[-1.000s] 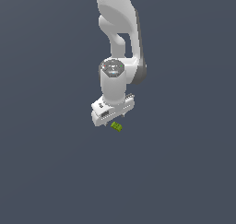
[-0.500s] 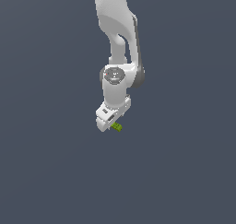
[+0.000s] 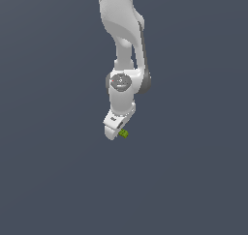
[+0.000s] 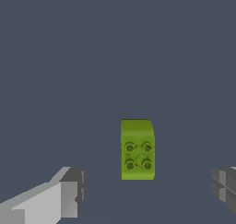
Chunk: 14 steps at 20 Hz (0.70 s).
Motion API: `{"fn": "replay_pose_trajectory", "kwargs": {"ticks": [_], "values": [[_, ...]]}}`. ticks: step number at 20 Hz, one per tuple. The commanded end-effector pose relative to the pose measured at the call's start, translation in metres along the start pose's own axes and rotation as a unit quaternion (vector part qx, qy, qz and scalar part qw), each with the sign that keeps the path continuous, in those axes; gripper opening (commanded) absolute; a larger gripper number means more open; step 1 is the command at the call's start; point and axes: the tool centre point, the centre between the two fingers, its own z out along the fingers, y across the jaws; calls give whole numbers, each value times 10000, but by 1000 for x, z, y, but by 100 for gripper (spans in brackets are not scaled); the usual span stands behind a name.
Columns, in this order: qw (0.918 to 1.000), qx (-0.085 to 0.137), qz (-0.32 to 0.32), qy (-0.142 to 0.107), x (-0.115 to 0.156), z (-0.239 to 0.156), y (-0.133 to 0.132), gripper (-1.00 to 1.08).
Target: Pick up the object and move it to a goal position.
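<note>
- One flat, dark grey-blue floor [image 3: 53, 181] fills both views; no edge or corner of it shows, so places cannot be tied to its sides.
- One white robot arm [image 3: 121, 40] reaches down from the upper edge of the exterior view, with a round grey-capped joint partway along.
- One gripper [image 3: 116, 131] sits at the low end of the arm. In the wrist view its two fingers [image 4: 69, 193] stand wide apart, one at each side of the picture, and they hold nothing.
- One block [image 4: 137, 149], lime green and far smaller than the gripper, lies on the floor between the two fingers, nearer the middle than either one, touching neither. In the exterior view it peeks out just beside the gripper, on the exterior view's right [image 3: 124, 133].
- The block is longer than it is wide. In the wrist view its long axis runs away from the camera, across the line joining the two fingers. The end nearer the camera carries four small round studs in a square, darker green than the rest.
</note>
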Motion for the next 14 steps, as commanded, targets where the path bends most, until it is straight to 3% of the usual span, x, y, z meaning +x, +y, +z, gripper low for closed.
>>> {"fn": "replay_pose_trajectory", "kwargs": {"ticks": [1, 14], "values": [[10000, 2, -78, 3, 0, 1, -1, 100], [10000, 3, -87, 2, -1, 33, -2, 100]]}}
